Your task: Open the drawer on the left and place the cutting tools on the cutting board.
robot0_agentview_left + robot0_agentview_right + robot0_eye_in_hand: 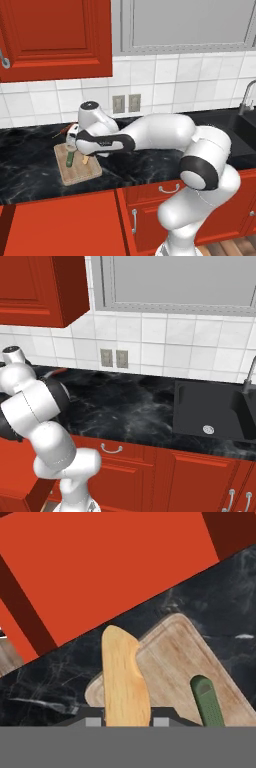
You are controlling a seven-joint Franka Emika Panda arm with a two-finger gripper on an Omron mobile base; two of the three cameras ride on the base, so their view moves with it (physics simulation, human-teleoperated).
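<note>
One knife (124, 679) clamped in the end effector (125, 721), above one cutting board (177, 662) bearing one peeler (206, 703).

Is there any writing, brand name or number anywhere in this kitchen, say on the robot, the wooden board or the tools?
None can be read.
The cutting board shows only wood grain.
The knife handle and the green peeler handle carry no label.
The wall outlets and the white arm bear no readable marks.
</note>
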